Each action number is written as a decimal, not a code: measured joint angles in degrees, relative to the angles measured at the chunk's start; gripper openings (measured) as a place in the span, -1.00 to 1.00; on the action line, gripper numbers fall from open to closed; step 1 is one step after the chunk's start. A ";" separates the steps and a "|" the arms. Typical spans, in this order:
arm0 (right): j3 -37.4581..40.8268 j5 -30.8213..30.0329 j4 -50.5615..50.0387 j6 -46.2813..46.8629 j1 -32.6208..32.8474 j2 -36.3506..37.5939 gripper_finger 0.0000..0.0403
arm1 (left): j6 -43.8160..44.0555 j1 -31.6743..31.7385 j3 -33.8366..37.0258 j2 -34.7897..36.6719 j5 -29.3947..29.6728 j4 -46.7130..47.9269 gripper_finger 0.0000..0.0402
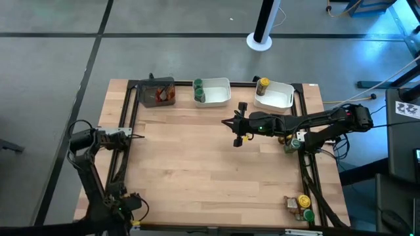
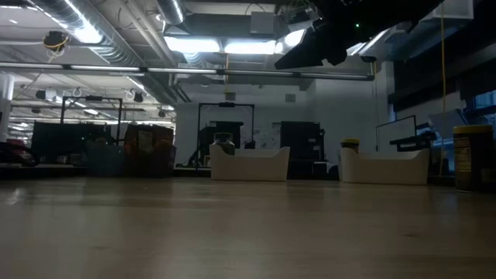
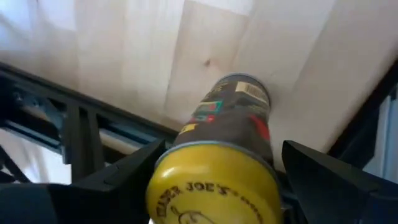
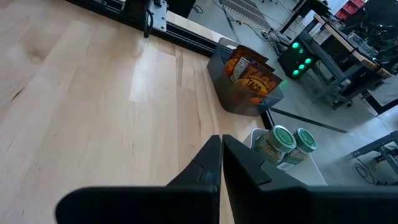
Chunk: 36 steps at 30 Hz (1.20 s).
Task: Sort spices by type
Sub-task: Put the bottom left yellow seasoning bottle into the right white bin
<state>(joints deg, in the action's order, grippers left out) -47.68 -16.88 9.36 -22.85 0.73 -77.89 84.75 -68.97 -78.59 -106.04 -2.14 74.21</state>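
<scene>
A spice jar (image 3: pixel 217 180) with a yellow lid and a dark label stands upright on the wood beside the black rail at the table's left edge. My left gripper (image 3: pixel 222 149) points down over it, open, one finger on each side of its lid. In the high view this gripper (image 1: pixel 128 136) covers the jar. My right gripper (image 1: pixel 239 136) hangs shut and empty above the table's middle, and its fingers (image 4: pixel 221 149) point toward the far left. Two green-lidded jars (image 4: pixel 286 146) stand in the middle white tray (image 1: pixel 216 98), and one yellow-lidded jar (image 1: pixel 262 85) in the right white tray (image 1: pixel 279 101).
A dark tray (image 1: pixel 157 92) with reddish packets stands at the far left. Two jars (image 1: pixel 300 206) cluster at the near right corner, and another jar (image 1: pixel 289 144) stands under my right arm. Black rails (image 1: pixel 126 111) frame the table. The middle and near part of the wood is bare.
</scene>
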 joint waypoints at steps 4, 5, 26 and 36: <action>0.00 -0.02 -0.08 0.00 0.00 0.00 -0.92 | 1.76 0.00 0.82 0.00 -0.08 -1.64 0.52; 0.00 -0.01 -0.04 0.00 0.00 0.00 -0.92 | 2.23 0.03 0.89 0.00 -0.10 -1.65 0.52; 0.00 -0.02 -1.51 1.25 0.07 0.00 -0.92 | -7.97 12.58 0.88 0.00 -0.20 -0.77 -0.02; 0.00 -0.91 -2.82 2.96 6.62 0.07 -0.92 | -33.20 26.79 0.86 1.88 4.43 0.08 -0.02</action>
<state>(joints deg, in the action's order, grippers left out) -47.68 -17.80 6.54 -19.89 7.35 -77.81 51.55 -42.18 -77.73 -104.16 2.28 74.29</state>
